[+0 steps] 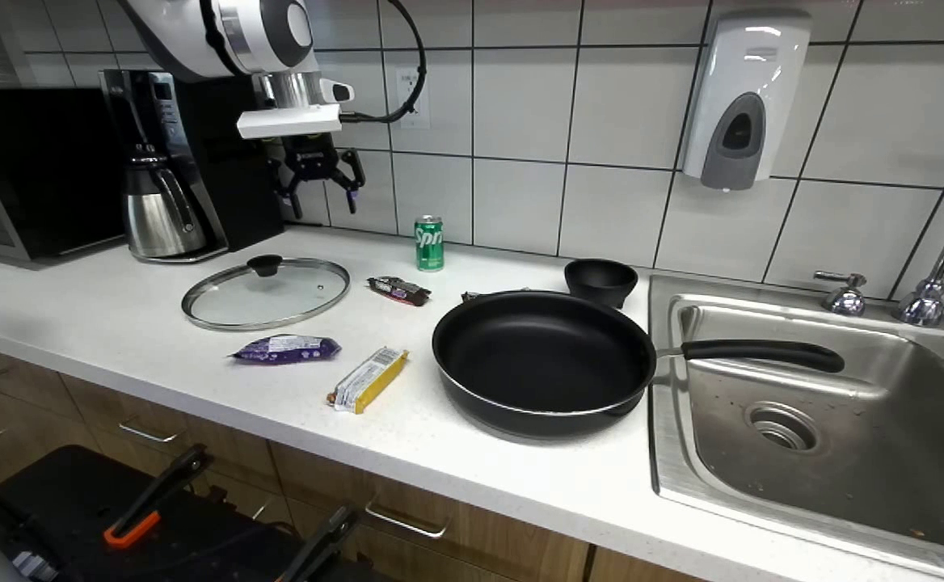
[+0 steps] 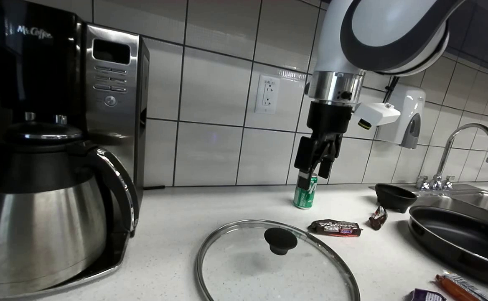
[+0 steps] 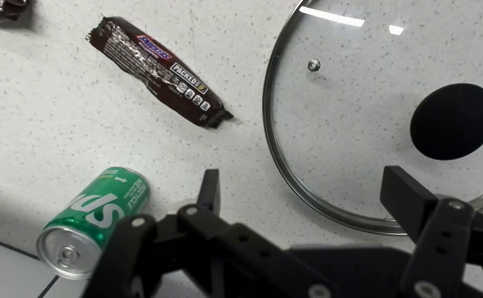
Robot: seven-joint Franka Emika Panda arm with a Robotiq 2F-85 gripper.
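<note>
Gripper (image 1: 324,206): fingers spread wide, hanging above the counter (image 1: 116,307); in the wrist view, counter and part of the lid (image 3: 349,124) show through the gap.
Green can (image 3: 94,219): at the gripper's 9 o'clock in the wrist view, on the counter; "Sp" and "RECYCLE" read there, "Spr" in an exterior view.
Snickers bar (image 3: 159,72): at the gripper's 10 o'clock, one end near the lid; "SNICKERS" logo, then "PACKED" in a box.
Lid: at the gripper's 2 o'clock, flat on the counter.
Dark wrapper (image 2: 378,218): at the bar's 3 o'clock in an exterior view; lettering unreadable.
Purple packet (image 1: 286,349): at the lid's 5 o'clock; print too small.
Yellow packet (image 1: 368,380): at the purple packet's 4 o'clock; print also too small.
Coffee maker (image 2: 43,83): "Mr. Coffee" at 10 o'clock in an exterior view.
</note>
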